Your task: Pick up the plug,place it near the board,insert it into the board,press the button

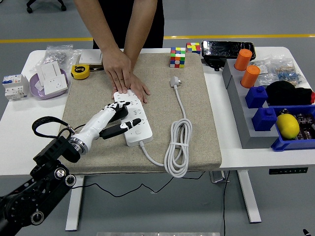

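Note:
A white power strip (pixel 133 117) lies on the beige mat (pixel 162 98), its cord coiled at the right (pixel 178 147). The white plug (pixel 175 81) rests loose on the mat, above the coil and right of the strip. My left hand (pixel 119 117) is over the strip's left side, fingers spread, thumb stretched across the strip's near end, holding nothing. A person's two hands (pixel 124 73) press flat on the strip's far end. My right hand is out of view.
Rubik's cubes (pixel 177 57) stand at the mat's far edge. A tape measure (pixel 80 72), a purple bowl (pixel 38 87) and sockets sit at the left. Grey and blue bins (pixel 246 123) with orange cups (pixel 242 59) and a lemon (pixel 287 125) fill the right.

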Robot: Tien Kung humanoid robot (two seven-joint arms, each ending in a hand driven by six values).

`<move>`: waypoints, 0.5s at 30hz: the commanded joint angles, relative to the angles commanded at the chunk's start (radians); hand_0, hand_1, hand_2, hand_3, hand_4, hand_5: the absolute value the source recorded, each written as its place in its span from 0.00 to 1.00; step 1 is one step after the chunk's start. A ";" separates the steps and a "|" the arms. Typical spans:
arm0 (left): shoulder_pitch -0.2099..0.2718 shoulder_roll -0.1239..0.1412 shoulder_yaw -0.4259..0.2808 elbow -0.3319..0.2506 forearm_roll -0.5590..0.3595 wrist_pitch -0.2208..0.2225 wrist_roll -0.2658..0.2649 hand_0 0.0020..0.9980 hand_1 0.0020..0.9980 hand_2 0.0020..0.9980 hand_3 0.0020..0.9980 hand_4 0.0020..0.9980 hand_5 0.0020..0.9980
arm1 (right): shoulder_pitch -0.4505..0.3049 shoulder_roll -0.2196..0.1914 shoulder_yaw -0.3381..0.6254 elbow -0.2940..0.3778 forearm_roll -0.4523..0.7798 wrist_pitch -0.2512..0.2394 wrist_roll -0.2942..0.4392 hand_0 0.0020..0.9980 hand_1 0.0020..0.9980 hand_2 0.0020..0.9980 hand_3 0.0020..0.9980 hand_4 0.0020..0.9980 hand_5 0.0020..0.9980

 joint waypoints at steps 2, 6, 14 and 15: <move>-0.006 0.003 0.012 0.003 0.007 0.000 0.001 1.00 1.00 1.00 0.94 1.00 1.00 | 0.000 0.000 -0.002 0.000 0.001 0.000 0.001 0.94 0.90 0.84 0.89 1.00 1.00; -0.018 0.011 0.040 0.007 0.018 0.000 0.001 1.00 1.00 1.00 0.94 1.00 1.00 | 0.001 0.000 -0.003 0.000 0.002 0.000 0.001 0.94 0.90 0.84 0.89 1.00 1.00; -0.035 0.020 0.060 0.009 0.040 0.000 0.000 1.00 1.00 1.00 0.94 1.00 1.00 | 0.002 0.000 -0.004 0.000 0.001 -0.001 0.000 0.94 0.90 0.84 0.89 1.00 1.00; -0.036 0.021 0.061 0.010 0.040 0.000 0.000 1.00 1.00 1.00 0.94 1.00 1.00 | 0.002 -0.001 -0.003 0.000 0.000 -0.001 0.000 0.94 0.90 0.84 0.89 1.00 1.00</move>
